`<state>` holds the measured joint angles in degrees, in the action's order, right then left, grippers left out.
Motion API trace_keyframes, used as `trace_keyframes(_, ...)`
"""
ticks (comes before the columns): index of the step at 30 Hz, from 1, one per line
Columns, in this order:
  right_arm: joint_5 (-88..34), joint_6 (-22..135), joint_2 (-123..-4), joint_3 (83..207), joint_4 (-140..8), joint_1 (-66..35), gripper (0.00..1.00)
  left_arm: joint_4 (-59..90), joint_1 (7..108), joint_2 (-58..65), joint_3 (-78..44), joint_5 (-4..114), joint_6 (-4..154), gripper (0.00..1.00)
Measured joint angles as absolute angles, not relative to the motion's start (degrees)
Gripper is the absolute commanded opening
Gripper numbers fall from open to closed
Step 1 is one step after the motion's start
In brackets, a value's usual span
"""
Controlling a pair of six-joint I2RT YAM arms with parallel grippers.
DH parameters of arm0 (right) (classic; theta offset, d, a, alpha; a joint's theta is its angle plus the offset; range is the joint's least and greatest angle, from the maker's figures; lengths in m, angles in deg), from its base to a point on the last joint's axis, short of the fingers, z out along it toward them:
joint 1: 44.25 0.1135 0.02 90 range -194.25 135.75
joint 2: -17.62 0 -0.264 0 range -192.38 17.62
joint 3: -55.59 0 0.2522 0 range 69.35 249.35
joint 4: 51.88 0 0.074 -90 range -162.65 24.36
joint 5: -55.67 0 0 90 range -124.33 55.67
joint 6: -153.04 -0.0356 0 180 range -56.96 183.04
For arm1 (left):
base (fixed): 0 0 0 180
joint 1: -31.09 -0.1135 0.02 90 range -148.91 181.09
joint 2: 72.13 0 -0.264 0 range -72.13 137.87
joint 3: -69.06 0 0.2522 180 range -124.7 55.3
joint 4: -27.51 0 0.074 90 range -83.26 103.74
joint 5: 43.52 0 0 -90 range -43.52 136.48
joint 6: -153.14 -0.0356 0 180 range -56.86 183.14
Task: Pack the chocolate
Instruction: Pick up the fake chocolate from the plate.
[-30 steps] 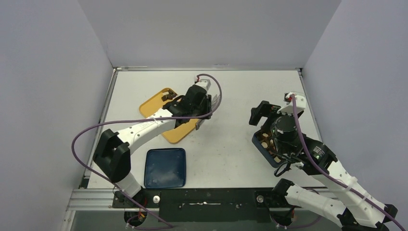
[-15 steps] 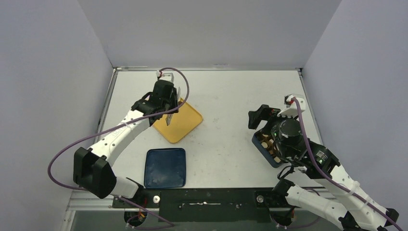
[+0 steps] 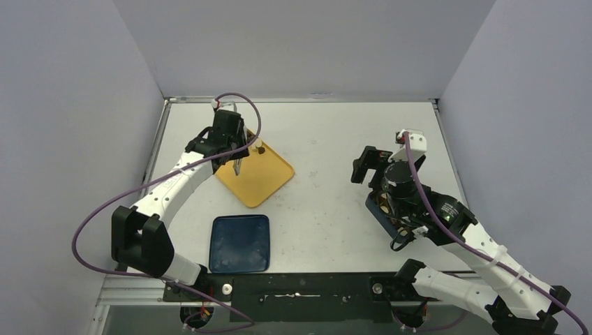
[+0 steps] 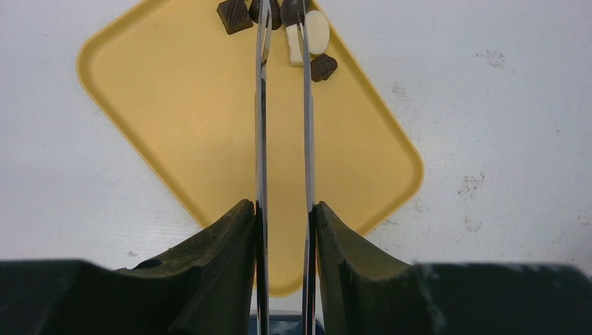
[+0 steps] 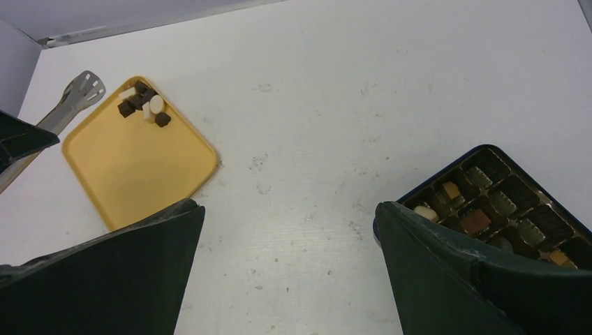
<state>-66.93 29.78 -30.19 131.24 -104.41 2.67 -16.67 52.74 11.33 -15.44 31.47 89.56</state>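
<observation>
Tabletop [image 3: 335, 139]: white, grey walls around.
Left hand [image 4: 283, 209]: pinching tongs [image 4: 262, 139], tips over chocolate [image 4: 307, 35] on yellow tray [image 4: 174, 139].
Right hand [image 5: 286, 206]: spread wide, empty, by box [image 5: 444, 174].
Done: some box holes look filled.
To do: a few tray pieces.

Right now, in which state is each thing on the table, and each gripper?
left gripper: shut on the tongs.
right gripper: open, empty.
tongs: arms apart, tips near the chocolate.
chocolate: few pieces clustered at a corner of the yellow tray.
box: open, partly filled.
lid: off the box, lying flat.
</observation>
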Motion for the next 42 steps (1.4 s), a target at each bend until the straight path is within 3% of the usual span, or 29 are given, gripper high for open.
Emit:
trace_keyframes(8, -67.15, 27.62, -30.69, 137.70, -108.47, 2.67, 1.00, -19.73, 52.74, 16.05, -19.99, 31.06, 93.23, 0.32)
trace_keyframes(20, -68.89, 25.39, -31.65, 137.77, -112.65, 2.67, 1.00, -20.25, 52.74, 27.83, -27.11, 34.77, 94.06, 0.32)
trace_keyframes(29, -69.22, 26.15, -36.83, 142.80, -113.72, 2.67, 1.00, -22.61, 52.74, 31.31, -33.36, 34.62, 95.78, 0.32)
trace_keyframes(42, -70.03, 26.55, -37.21, 143.39, -113.94, 2.67, 1.00, -26.07, 52.74, 31.68, -32.12, 34.82, 98.60, 0.32)
